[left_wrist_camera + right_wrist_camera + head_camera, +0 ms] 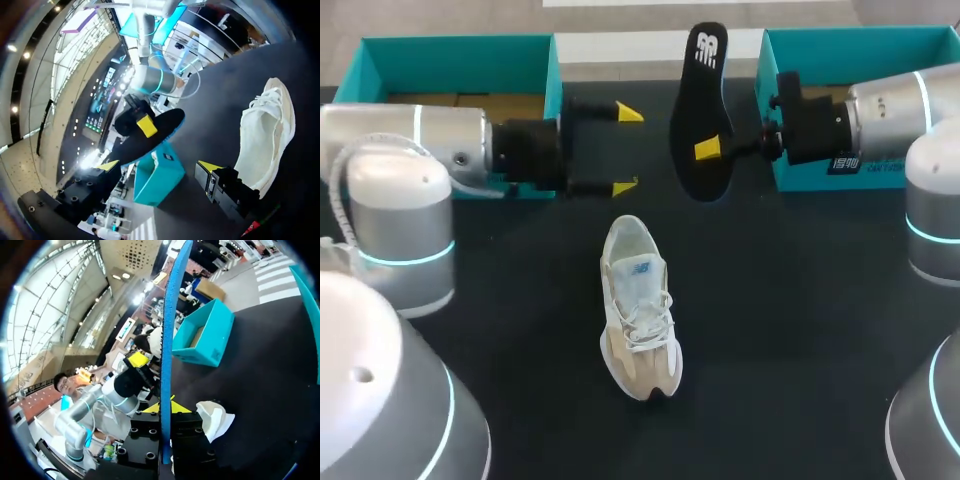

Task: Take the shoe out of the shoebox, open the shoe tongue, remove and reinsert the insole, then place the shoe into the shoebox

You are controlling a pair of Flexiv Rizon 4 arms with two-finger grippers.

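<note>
A white and beige shoe [638, 310] lies on the black table, toe toward the front edge. Above and behind it hangs the black insole [703, 110], held broad face up, with my right gripper [710, 150] shut on its lower half. In the right wrist view the insole's blue edge [170, 340] rises from between the fingers of that gripper [163, 409], and the shoe [216, 419] lies beside it. My left gripper [625, 150] stands open just left of the insole, not touching it. Its own view shows the gripper [159, 167] open, with the insole [150, 137] ahead and the shoe [265, 135] off to one side.
Two teal shoebox halves stand at the back of the table: one [460, 42] behind my left arm, the other [850, 35] behind my right arm. Bare black table surrounds the shoe.
</note>
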